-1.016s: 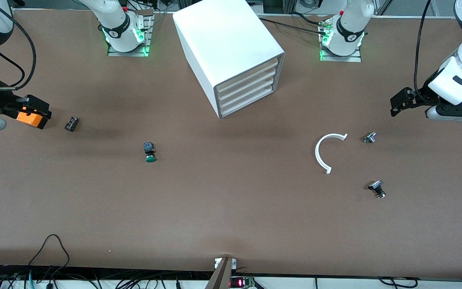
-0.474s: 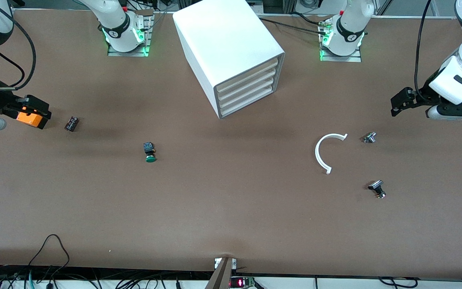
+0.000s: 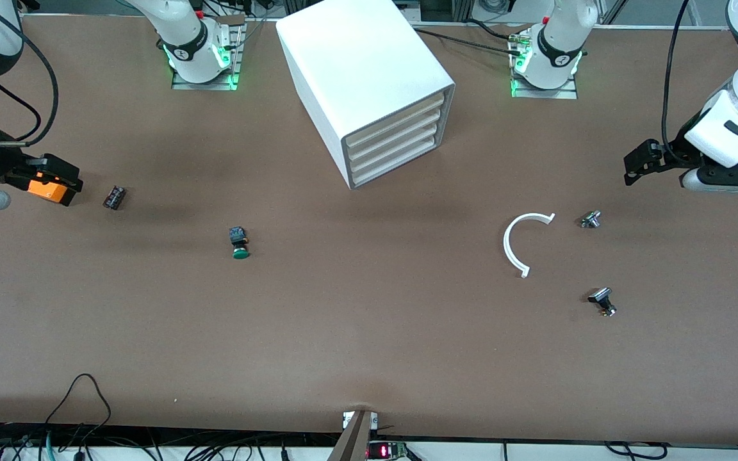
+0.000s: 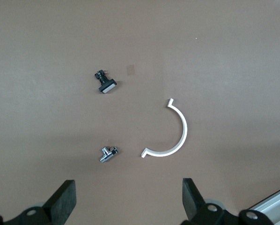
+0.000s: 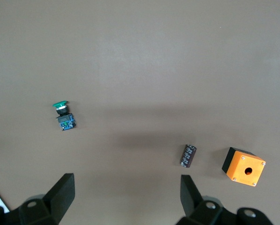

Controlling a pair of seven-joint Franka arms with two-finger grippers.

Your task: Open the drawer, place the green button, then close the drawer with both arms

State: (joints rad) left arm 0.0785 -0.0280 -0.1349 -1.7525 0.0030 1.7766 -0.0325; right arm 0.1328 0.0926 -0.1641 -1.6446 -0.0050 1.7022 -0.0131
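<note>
The white cabinet (image 3: 362,70) stands midway between the arm bases. Its lowest drawer (image 3: 393,170) is shut, like the three above it. The green-capped button (image 3: 239,244) lies on its side on the table, nearer to the front camera than the cabinet, toward the right arm's end; it also shows in the right wrist view (image 5: 63,115). My right gripper (image 3: 61,173) (image 5: 126,194) is open and empty, up over the orange box. My left gripper (image 3: 633,169) (image 4: 129,199) is open and empty, up over the left arm's end of the table.
An orange box (image 3: 47,189) (image 5: 243,167) and a dark capacitor (image 3: 114,196) (image 5: 188,155) lie at the right arm's end. A white arc (image 3: 521,242) (image 4: 170,133), a small metal part (image 3: 590,219) (image 4: 107,153) and a black-capped part (image 3: 601,301) (image 4: 105,83) lie at the left arm's end.
Both arms have shifted only very slightly. Nothing on the table has moved and the drawers stay shut.
</note>
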